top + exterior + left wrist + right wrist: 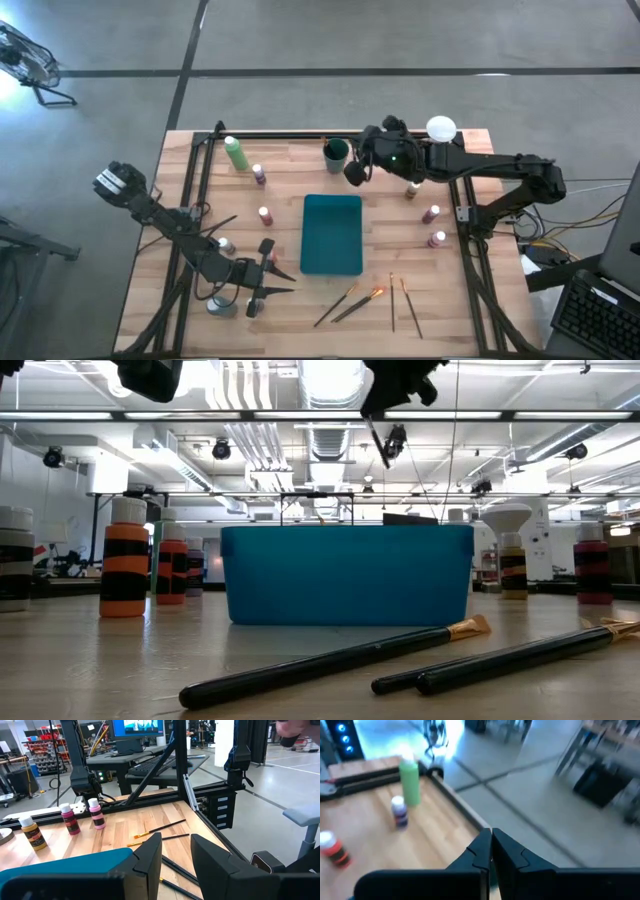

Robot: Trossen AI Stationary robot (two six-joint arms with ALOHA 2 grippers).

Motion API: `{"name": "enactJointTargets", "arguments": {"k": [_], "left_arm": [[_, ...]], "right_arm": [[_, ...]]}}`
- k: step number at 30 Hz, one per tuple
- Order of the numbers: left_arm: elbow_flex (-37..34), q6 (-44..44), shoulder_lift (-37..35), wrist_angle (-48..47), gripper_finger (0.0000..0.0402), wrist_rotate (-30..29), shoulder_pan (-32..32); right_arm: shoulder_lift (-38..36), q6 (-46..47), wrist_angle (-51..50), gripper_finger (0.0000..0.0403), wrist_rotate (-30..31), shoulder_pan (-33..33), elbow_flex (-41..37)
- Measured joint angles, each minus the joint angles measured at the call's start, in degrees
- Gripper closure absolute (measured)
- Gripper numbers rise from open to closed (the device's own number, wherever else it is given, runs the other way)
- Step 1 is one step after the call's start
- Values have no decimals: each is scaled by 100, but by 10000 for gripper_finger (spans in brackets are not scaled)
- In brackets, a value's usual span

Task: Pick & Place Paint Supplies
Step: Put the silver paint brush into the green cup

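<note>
the high view shows the left gripper [272,272] part open and empty, low at the wooden desk's [290,310] near-left corner among small white-capped paint bottles [226,245], so a careless swing could topple one. the right gripper [352,172], shut and empty, hovers beside the dark cup [336,151] near the far edge, whose contents cannot be made out, while thin black-handled brushes [358,304] lie loose in front of the flat teal rectangular tray [332,234].

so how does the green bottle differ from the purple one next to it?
The green bottle is taller and wider than the purple bottle. Its body is plain light green; the purple one is dark. In the high view the green one sits nearer the table's far edge. Both stand upright with white caps, untouched by either tool.
</note>
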Motion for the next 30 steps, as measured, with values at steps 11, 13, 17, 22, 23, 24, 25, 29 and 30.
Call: {"name": "enactJointTargets", "arguments": {"k": [11, 13, 17, 22, 23, 24, 25, 29, 30], "left_arm": [[0, 0, 0, -1, 291, 0, 0], [0, 0, 0, -2, 291, 0, 0], [0, 79, 0, -2, 291, -2, 2], [0, 275, 0, -2, 291, -28, 5], [0, 275, 0, 0, 291, -28, 12], [0, 275, 0, -2, 291, -28, 18], [0, 276, 0, -2, 291, -28, 25], [-1, 276, 0, -2, 291, -28, 26], [0, 277, 0, -1, 291, -28, 26]], "right_arm": [[66, -1170, 3074, 395, -435, -665, -1307], [72, -1207, 3647, 395, -802, -857, -1619], [147, -1099, 4338, 395, -1121, -1154, -2041], [524, -1258, 4619, 395, -1531, -1329, -2142], [640, -1327, 4638, 395, -1533, -1339, -2104], [778, -1369, 4707, 395, -1541, -1354, -2041], [901, -1438, 4786, 395, -1555, -1368, -1984], [1303, -1747, 4854, 395, -1552, -1414, -1607], [1369, -1765, 4843, 395, -1550, -1427, -1502]]}}
